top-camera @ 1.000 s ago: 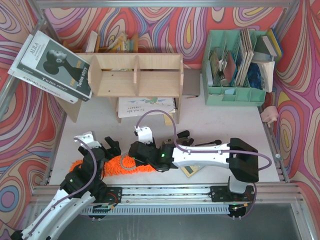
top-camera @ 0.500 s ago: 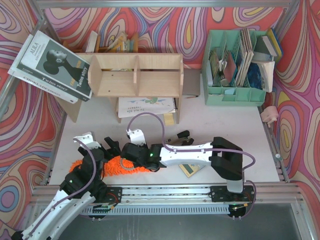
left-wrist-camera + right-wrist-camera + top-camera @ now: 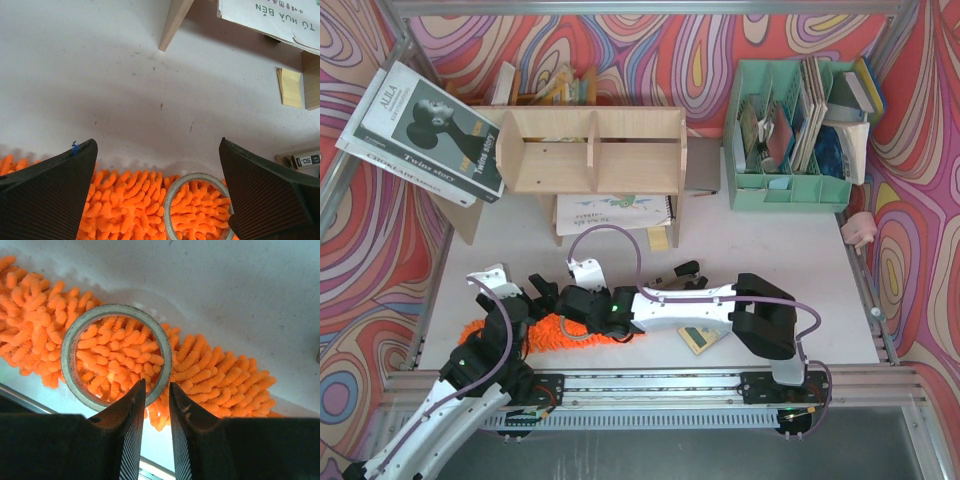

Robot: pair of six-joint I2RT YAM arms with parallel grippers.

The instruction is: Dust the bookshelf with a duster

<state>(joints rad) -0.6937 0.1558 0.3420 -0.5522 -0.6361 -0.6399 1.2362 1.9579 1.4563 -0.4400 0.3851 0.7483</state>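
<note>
white tabletop [image 3: 770, 250], right pincer [image 3: 156, 386] moved left, closing on tape ring [image 3: 68, 360] atop duster [image 3: 210, 370], left pincer [image 3: 157, 145] open

Swirl-patterned enclosure
Red, orange and blue swirled walls [image 3: 650, 50] surround a pale worktop [image 3: 780, 250]; possibly aluminium frame [image 3: 620, 7].

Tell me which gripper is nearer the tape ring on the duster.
Right. The right gripper has its fingers closing on the tape ring at its rim. The left gripper hangs open over the duster, short of the ring and not touching it.
</note>
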